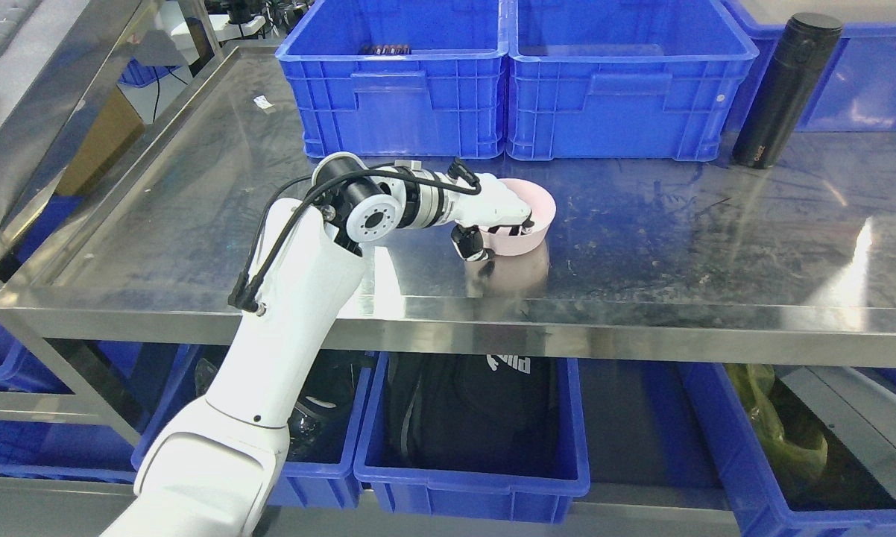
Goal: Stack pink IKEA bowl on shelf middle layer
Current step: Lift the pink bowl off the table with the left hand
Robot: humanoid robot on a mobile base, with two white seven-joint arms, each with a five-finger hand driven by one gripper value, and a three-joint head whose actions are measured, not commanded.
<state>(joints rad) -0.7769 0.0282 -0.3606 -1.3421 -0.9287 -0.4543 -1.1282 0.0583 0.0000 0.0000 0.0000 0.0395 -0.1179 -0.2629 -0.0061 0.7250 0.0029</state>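
A pink bowl (535,212) stands upright on the steel shelf surface (686,246), in front of the blue bins. My left hand (493,222) reaches in from the lower left and is shut on the bowl's left rim. Its upper fingers (509,209) lie over and into the bowl, and the thumb sits below against the outer wall. The bowl rests on the shelf or just above it; its reflection shows underneath. My right arm does not show.
Two large blue bins (396,82) (627,82) stand at the back of the shelf. A tall black flask (787,89) stands at the back right. The lower level holds more blue bins (470,462) with a black bag and other items.
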